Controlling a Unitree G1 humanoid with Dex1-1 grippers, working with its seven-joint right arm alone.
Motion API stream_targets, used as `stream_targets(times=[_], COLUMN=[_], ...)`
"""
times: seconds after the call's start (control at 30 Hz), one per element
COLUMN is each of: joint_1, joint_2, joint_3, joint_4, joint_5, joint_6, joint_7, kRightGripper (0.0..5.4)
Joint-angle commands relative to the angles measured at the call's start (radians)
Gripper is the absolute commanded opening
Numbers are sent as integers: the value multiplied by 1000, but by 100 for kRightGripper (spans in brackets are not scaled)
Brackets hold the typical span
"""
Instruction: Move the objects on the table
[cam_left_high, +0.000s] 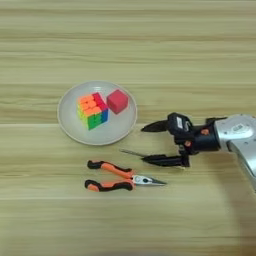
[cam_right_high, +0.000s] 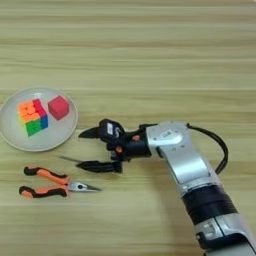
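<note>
Here, on the left of the surface (cam_left_high: 200, 40), a grey plate (cam_left_high: 70, 120) holds the puzzle cube (cam_left_high: 92, 110) and the small red cube (cam_left_high: 117, 101), touching or nearly so; both look light, rigid and boxy, easy to pinch across flat faces. Nearer lie the pliers (cam_left_high: 117, 177), heavier steel with grippy orange handles, best taken across the handles. Just right, the thin screwdriver (cam_left_high: 132, 153) pokes out beside the lower finger, slim and liable to roll. The end effector (cam_left_high: 150, 143) hangs spread wide, pinching nothing.
</note>
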Motion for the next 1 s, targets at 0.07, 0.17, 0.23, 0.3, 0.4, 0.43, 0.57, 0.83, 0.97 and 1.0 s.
stream_targets(times=[0.07,0.17,0.23,0.3,0.4,0.43,0.57,0.83,0.97,1.0], joint_1=[-80,-86,-81,-79,-82,-83,-82,-102,-111,-113], joint_2=[-19,-6,1,8,31,39,62,99,126,131], joint_3=[-68,-68,-71,-76,-84,-84,-79,-58,-47,-44], joint_4=[-65,-71,-100,-128,-171,-187,-258,-283,-285,-287], joint_5=[60,53,62,72,84,87,101,89,86,86], joint_6=[25,43,61,87,145,166,244,327,348,352], joint_7=[-54,-81,-96,-112,-159,-178,-229,-305,-344,-351], kRightGripper=[446,479,493,516,537,537,537,537,537,537])
